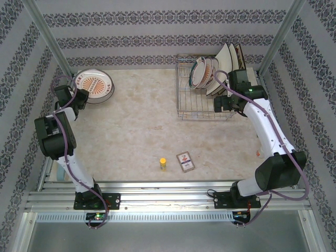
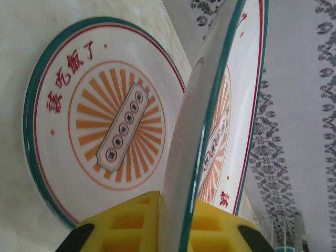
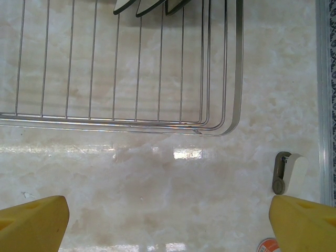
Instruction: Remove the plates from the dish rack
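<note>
Left wrist: left claw [image 2: 176, 231] pinches a white plate [image 2: 182, 157] edge-on — green rim, orange sunburst — right claw [image 3: 168, 223] spread

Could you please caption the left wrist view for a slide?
Left gripper, jaws shut on a round plate, holds it close to a matching plate lying on the table.

- We record a pale beige, marble-patterned tabletop [image 1: 136, 126] as the carrying surface.
- A rectangular chrome wire dish rack [image 1: 206, 116] stands on it, far right.
- A round white plate [image 2: 100, 131], with a green-and-red rim and an orange sunburst, lies flat, far left.
- Towards the near edge we note a small yellow cylinder [image 1: 163, 164] standing upright, near a small picture card [image 1: 185, 161] but not touching it.
- A small grey-and-white object [image 3: 289, 172], which we cannot identify, lies near the rack's corner.
</note>
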`<state>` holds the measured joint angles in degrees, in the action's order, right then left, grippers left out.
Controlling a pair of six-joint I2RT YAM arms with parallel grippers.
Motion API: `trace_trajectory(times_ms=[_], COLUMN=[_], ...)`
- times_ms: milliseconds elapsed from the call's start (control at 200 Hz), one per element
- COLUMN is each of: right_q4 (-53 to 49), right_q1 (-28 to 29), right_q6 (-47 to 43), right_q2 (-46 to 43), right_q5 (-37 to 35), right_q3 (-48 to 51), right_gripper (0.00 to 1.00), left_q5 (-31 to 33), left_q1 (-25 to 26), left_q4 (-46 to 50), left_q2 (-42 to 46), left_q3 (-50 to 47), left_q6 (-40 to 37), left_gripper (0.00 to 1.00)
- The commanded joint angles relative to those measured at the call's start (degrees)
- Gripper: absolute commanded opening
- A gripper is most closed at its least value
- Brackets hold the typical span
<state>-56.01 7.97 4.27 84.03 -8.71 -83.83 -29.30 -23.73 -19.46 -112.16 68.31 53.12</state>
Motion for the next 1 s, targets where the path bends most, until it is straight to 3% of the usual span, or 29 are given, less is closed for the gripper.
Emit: trace_trajectory(times_ms=[0, 724, 779, 919, 994], right_q4=[-0.8, -0.9, -0.9, -0.9, -1.0], right_q1=[-0.5, 0.9, 0.9, 0.9, 1.0], right_q6=[-0.7, -1.6, -1.7, -2.1, -2.1], right_q2=[-1.8, -0.7, -0.6, -0.6, -0.4], right_q5=[0.4, 0.3, 0.2, 0.6, 0.8], right_q3=[0.8, -0.1, 0.0, 0.0, -0.3], right_gripper=[0.98, 0.98, 0.98, 0.98, 0.98], left_q5=[1.1, 4.0, 6.7, 10.3, 11.1], left_q1=[0.0, 1.6, 1.8, 2.6, 3.0], left_q4=[-1.8, 4.2, 7.2, 13.7, 16.2], left_q2=[-1.9, -9.9, -9.1, -7.7, -7.5], left_q3=[4.4, 9.3, 9.4, 11.3, 12.4], left_q6=[-1.5, -3.3, -5.4, -11.0, -13.0], left_gripper=[0.00, 0.00, 0.06, 0.40, 0.50])
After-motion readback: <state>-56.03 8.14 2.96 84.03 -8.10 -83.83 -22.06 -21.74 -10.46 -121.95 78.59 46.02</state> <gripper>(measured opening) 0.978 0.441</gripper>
